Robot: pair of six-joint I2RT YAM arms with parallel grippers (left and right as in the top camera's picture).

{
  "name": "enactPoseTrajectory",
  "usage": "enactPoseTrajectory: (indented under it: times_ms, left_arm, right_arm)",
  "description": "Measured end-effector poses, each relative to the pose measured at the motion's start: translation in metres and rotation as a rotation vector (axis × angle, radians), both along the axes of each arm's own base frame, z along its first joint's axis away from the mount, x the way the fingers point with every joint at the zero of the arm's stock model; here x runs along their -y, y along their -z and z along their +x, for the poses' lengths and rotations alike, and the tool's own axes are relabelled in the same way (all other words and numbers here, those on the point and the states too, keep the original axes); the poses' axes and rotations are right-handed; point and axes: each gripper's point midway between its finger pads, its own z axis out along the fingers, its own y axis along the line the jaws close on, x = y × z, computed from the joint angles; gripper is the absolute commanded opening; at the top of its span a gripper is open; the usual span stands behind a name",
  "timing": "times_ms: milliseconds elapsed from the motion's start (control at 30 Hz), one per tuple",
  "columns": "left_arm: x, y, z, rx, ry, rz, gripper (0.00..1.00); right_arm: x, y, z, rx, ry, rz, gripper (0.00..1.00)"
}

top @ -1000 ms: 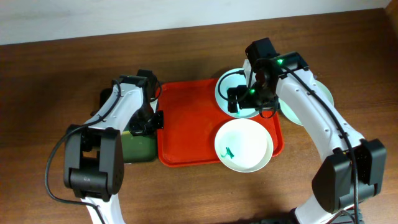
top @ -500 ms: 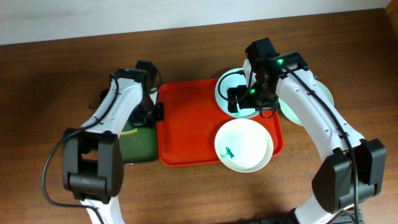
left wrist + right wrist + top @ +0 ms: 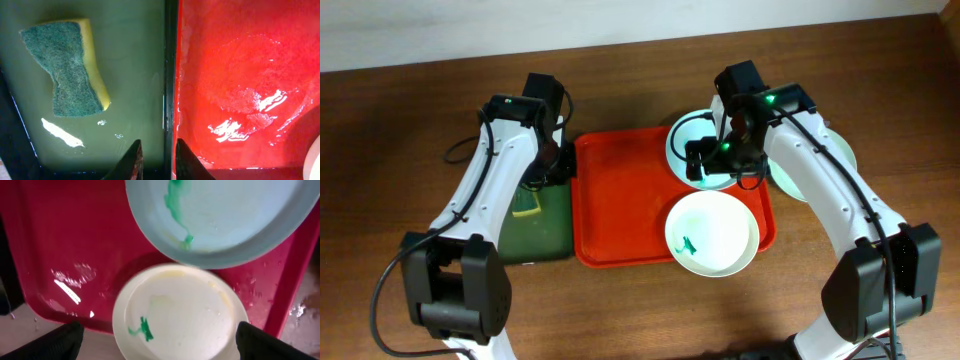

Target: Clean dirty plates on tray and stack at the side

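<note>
**Sponge left lying, and the two smeared plates**

On the left, the left claw [image 3: 156, 156] hangs over the seam where the green tray [image 3: 130, 100] meets the red tray [image 3: 240, 75]. Its fingers are parted only narrowly and hold nothing. The sponge [image 3: 65, 70] lies loose on the green tray, rough side up, off to one side of the claw rather than between the fingers. The step in hand looks like lifting the claw away from that sponge. To fetch it later, the claw should open wider and shift across until the sponge sits squarely between the fingers. It should then close across the sponge's narrow waist so it neither folds nor slips. The green tray looks wet, so a firm pinch seems wise.

The left half of the red tray is bare and glistens with water. On its right half sit two plates. The far plate [image 3: 225, 215] is in the back corner and carries a green streak. The near plate [image 3: 712, 232] has a small green smear, and its front edge rides over the tray's rim. The right claw [image 3: 167, 341] hovers above the far plate, spread wide and empty. It would do best to steady one plate by the rim during wiping, since the overhanging near plate may tip.

Farthest right, a third plate [image 3: 842, 155] rests on the bench [image 3: 420, 100] beside the red tray, partly hidden by the right arm.
</note>
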Motion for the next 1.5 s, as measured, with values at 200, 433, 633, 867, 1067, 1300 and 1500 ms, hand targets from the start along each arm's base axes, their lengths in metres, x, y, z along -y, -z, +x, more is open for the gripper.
enactPoseTrajectory:
  times_ms: [200,433,633,867,1067,1300,1500]
  left_arm:
    - [0.0,0.0,0.0,-0.001,0.0,0.0,0.23]
    - [0.0,0.0,-0.001,-0.005,0.0,0.001,0.23]
    - [-0.001,0.0,-0.004,-0.016,0.0,0.004,0.23]
    - [-0.001,0.0,-0.004,-0.016,0.0,0.004,0.29]
    - [-0.001,0.0,-0.004,-0.016,0.0,0.005,0.29]
    - [-0.001,0.0,-0.004,-0.015,0.0,0.004,0.3]
    - [-0.001,0.0,-0.004,-0.015,0.0,0.004,0.29]
  right_arm:
    - [-0.007,-0.005,0.017,0.071,-0.005,0.037,0.98]
    - [-0.006,-0.005,0.016,0.061,0.008,0.049,0.24]
    - [0.073,-0.004,0.035,0.073,0.225,0.027,0.64]
    - [0.139,-0.005,0.043,0.121,0.31,-0.024,0.57]
    - [0.132,0.035,0.056,0.066,0.269,-0.041,0.42]
    - [0.104,0.071,0.076,0.067,0.195,-0.044,0.43]
    - [0.105,0.104,0.081,0.048,0.193,-0.057,0.41]
